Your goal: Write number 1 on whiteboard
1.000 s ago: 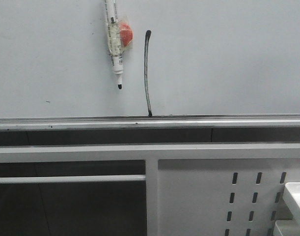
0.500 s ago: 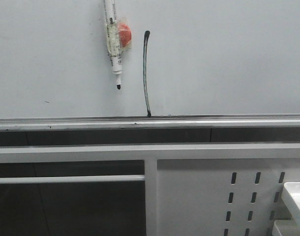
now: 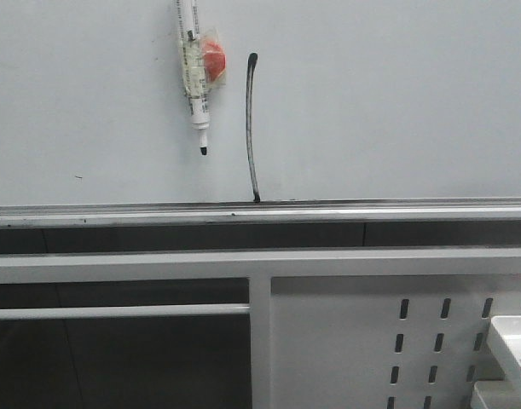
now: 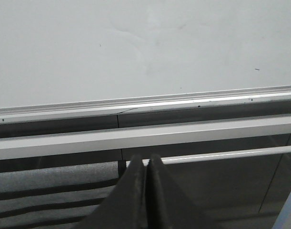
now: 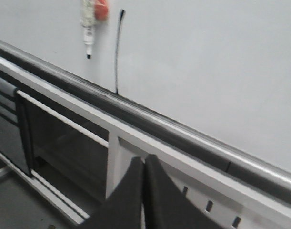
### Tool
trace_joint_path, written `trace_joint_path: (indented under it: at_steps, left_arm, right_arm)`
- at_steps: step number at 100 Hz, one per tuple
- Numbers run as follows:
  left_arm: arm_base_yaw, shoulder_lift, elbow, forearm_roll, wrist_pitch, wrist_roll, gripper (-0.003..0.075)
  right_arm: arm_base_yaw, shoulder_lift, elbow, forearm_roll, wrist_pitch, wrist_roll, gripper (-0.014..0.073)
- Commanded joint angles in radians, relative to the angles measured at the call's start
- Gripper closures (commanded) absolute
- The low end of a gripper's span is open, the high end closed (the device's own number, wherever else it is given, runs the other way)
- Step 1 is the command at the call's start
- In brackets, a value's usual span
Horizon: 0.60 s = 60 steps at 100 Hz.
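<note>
Well ahead of both grippers, on the whiteboard (image 3: 388, 102), stands the number 1 (image 3: 251, 128), a thin dark stroke that bows slightly and runs down almost to the silver rail (image 3: 396, 210). Just beside it, on the side nearer the left gripper (image 4: 147, 164), a marker pen (image 3: 192, 72) hangs tip down against the board with an orange-red blob (image 3: 213, 55) at its barrel; how it is fixed there cannot be told. The left gripper has its fingers pressed together on nothing, low in front of the rail, and the right gripper (image 5: 144, 164) is likewise closed and empty, with the stroke and the pen far ahead of it and off toward the left arm's side. As a judgement, the digit looks already drawn. The pen would be light, stiff and smooth, likely slippery in hard fingers, so the sound place to take it is across the mid-barrel, clear of the tip and the blob. The board looks rigid and glossy, and fresh ink on it would smear at a touch, so either gripper should keep off the stroke.
</note>
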<state>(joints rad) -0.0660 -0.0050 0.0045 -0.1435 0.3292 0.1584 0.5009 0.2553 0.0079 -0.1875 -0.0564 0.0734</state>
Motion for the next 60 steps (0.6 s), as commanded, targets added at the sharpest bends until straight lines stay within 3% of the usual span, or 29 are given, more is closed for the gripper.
trace_joint_path:
  at_steps: [1, 48, 60]
  left_arm:
    - [0.003, -0.020, 0.034, -0.004, -0.063, -0.014, 0.0740]
    - [0.003, -0.020, 0.034, -0.004, -0.063, -0.014, 0.0740]
    - [0.003, -0.020, 0.034, -0.004, -0.063, -0.014, 0.0740]
  right_arm:
    - [-0.055, -0.011, 0.007, -0.037, -0.063, 0.025, 0.0645]
    - [-0.072, -0.248, 0.013, -0.035, 0.370, 0.025, 0.0645]
    - [-0.072, -0.286, 0.013, -0.035, 0.371, 0.025, 0.0645]
